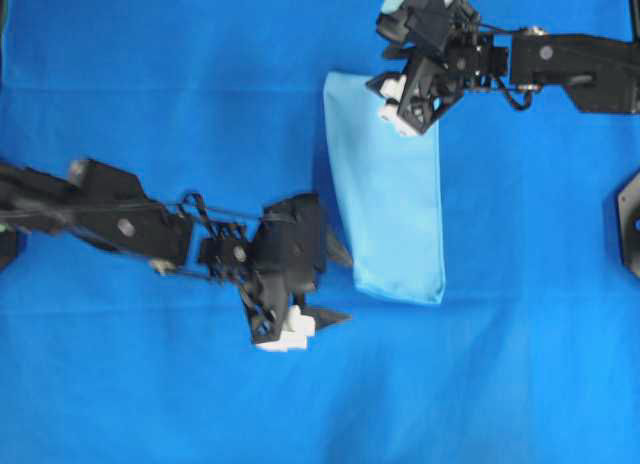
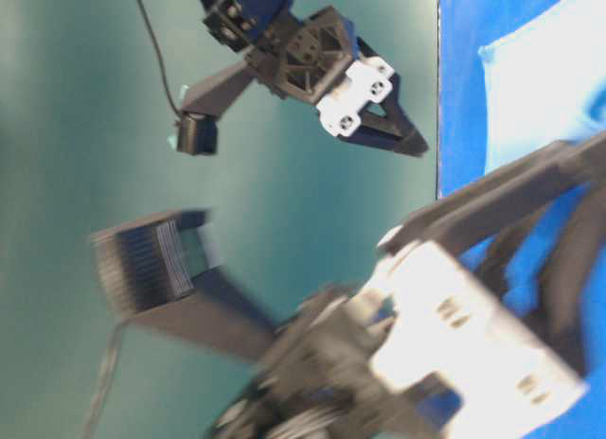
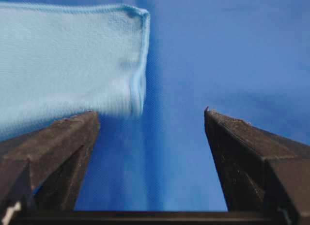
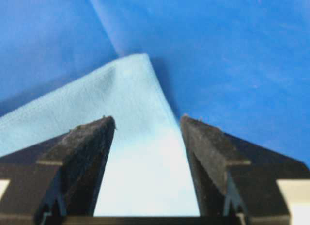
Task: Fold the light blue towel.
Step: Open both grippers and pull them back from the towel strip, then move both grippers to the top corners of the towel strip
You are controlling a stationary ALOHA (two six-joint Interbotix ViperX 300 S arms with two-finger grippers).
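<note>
The light blue towel lies folded into a long narrow shape on the deep blue cloth, its fold edge toward the left of the overhead view. My left gripper stands open just left of the towel's lower left corner, with nothing between its fingers. From the left wrist, that gripper frames bare blue cloth, and the towel's hemmed corner lies ahead to the left. My right gripper hovers open over the towel's top edge. In the right wrist view its fingers straddle a towel corner without pinching it.
A large royal-blue cloth covers the whole table. A black fixture sits at the right edge. The table-level view is blurred, showing both arms against a teal wall.
</note>
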